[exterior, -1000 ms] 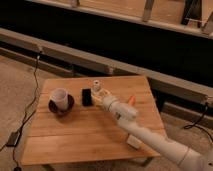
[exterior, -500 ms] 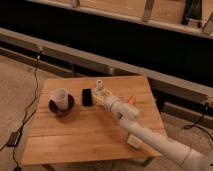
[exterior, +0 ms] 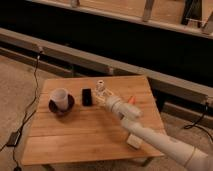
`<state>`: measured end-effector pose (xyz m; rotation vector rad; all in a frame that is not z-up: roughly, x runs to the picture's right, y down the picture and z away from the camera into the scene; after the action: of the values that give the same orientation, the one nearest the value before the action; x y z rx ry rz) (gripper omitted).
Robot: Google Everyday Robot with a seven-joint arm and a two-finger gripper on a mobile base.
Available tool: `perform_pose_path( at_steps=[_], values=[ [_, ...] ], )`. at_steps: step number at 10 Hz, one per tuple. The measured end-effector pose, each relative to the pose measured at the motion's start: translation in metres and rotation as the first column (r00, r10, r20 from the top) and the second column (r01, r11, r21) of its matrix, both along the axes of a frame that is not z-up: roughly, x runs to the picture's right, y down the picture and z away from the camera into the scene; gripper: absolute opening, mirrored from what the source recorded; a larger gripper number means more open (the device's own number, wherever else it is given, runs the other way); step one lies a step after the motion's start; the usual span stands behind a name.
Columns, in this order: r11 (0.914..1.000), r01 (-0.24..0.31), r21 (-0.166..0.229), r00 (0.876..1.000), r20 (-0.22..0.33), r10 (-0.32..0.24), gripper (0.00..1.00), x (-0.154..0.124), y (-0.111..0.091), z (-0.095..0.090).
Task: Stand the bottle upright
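Note:
The bottle (exterior: 101, 85) is a small white one with a round cap. It stands about upright near the back middle of the wooden table (exterior: 75, 132), cap uppermost. My gripper (exterior: 103, 95) is at the bottle's lower part, shut on it, and hides its base. My white arm (exterior: 150, 137) comes in from the lower right, over the table.
A white mug (exterior: 60, 96) sits on a dark saucer (exterior: 69, 106) at the table's left. A small dark block (exterior: 86, 96) lies between the mug and the bottle. A pale flat block (exterior: 134, 141) lies near the front right edge. Cables run over the floor at left.
The bottle and my gripper have shifted a little to the right and the bottle now stands straighter. The mug and the dark block have not moved.

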<state>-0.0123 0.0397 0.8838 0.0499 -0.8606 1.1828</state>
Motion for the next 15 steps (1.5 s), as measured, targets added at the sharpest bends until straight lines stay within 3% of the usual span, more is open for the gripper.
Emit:
perform_pose_path(
  at_steps=[2,9,10,15],
  values=[
    [0.9999,-0.001,0.013,1.000,-0.008,0.001,0.03,0.0007,-0.0029,-0.0030],
    [0.9993,0.003,0.036,1.000,-0.018,-0.003,0.76,-0.0011,-0.0043,-0.0085],
    [0.9993,0.002,0.037,1.000,-0.017,-0.002,0.80,-0.0015,-0.0045,-0.0086],
    [0.9995,-0.003,0.033,1.000,-0.010,0.003,0.80,-0.0033,-0.0039,-0.0066]
  ],
)
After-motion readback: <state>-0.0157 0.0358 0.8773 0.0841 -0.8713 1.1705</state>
